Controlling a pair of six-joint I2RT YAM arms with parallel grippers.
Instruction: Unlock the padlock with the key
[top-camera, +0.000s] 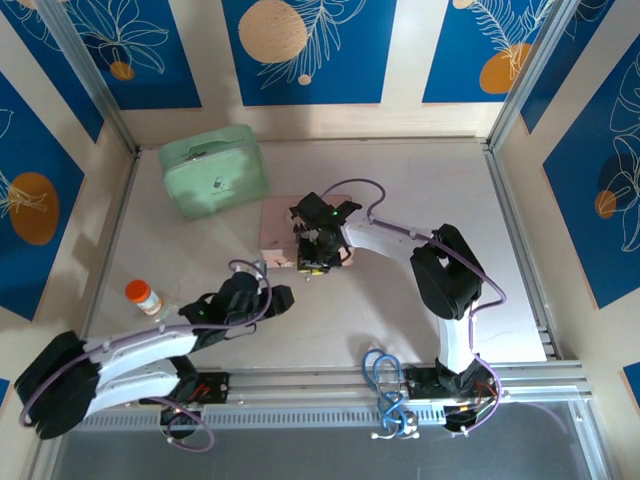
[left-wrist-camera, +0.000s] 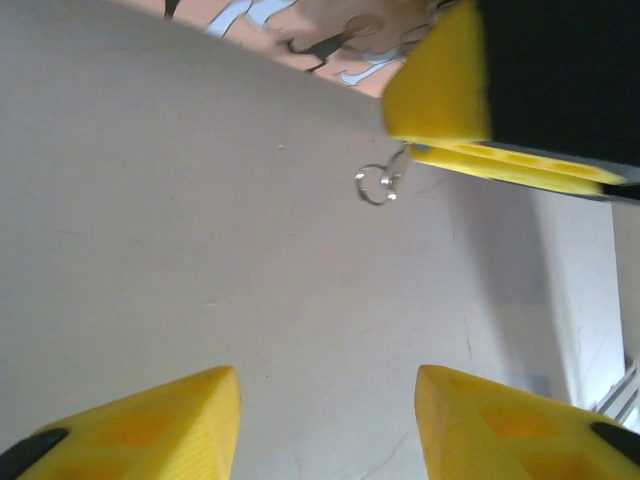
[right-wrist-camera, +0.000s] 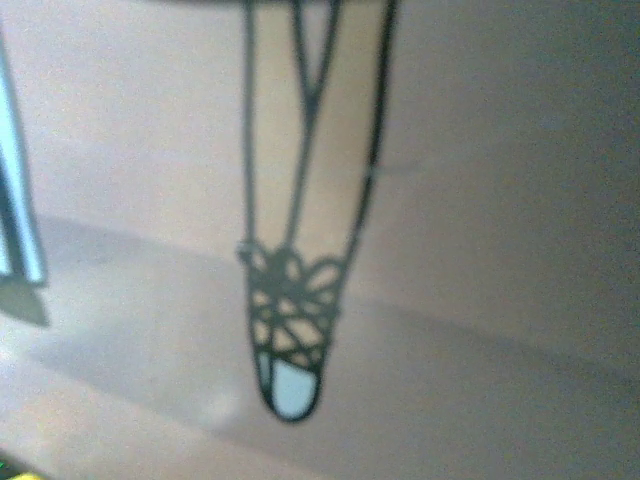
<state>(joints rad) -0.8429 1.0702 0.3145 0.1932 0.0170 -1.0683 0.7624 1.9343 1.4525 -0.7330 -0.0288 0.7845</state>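
In the top view, the left gripper (top-camera: 280, 297) lies low over the pale grey tabletop (top-camera: 400, 190), at the near left. Its own camera shows its yellow fingers (left-wrist-camera: 150, 430) spread wide, with bare tabletop between them. At 9 o'clock from it stands a small bottle with an orange cap (top-camera: 143, 296), well apart.

At about 1 o'clock from the left gripper, near the middle of the tabletop, the right gripper (top-camera: 313, 262) points down at the near edge of a flat pink picture tin (top-camera: 278, 225). In the left wrist view the right gripper (left-wrist-camera: 402, 143) comes in from 1 o'clock. Its jaws are drawn almost together. The tiny thin silvery metal key (left-wrist-camera: 380, 185) hangs at their tip: its thin end runs up into the narrow gap between them, and its small wire ring sits just below, close over the tabletop. The key looks pinched there, though the contact itself is too small to see clearly.

The right wrist view is blurred; it looks closely at the pink tin (right-wrist-camera: 450, 200) and a dark line drawing on it.

Farthest off, at 11 o'clock from the pink tin and close beside it, sits a mint-green case with rounded corners (top-camera: 213, 170).
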